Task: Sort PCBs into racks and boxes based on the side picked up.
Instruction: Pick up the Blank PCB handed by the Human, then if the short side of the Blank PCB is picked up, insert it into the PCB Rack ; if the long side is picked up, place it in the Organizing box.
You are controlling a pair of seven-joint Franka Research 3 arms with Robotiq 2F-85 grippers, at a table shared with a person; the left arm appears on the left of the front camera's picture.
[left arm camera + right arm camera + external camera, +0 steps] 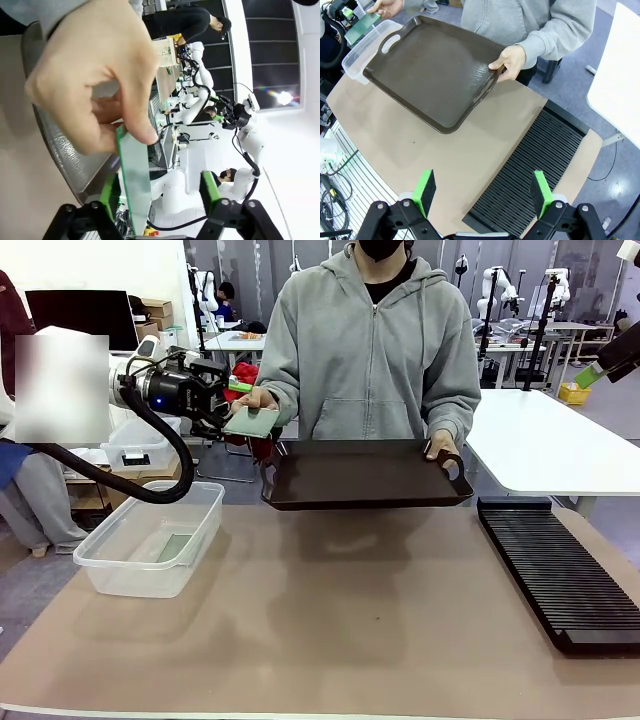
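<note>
Left gripper (160,192) gapes around the PCB (135,185) held edge-on by the person's hand (95,85), gripping nothing: handover, I judge; closing squarely comes next. The box (130,580) lies open below, the tray (360,475) rim close beside; rightward the rack (560,570) sits unobstructed under the wide-open, empty right gripper (483,192)

One green board (250,421), thin and square, is held tilted in the air at ten o'clock, pinched at its edge by the person's hand (257,399). What looks like a second board (177,545) lies flat inside the clear tub (110,562) at nine o'clock. The black slotted rack (560,575) lies flat at three o'clock.
</note>
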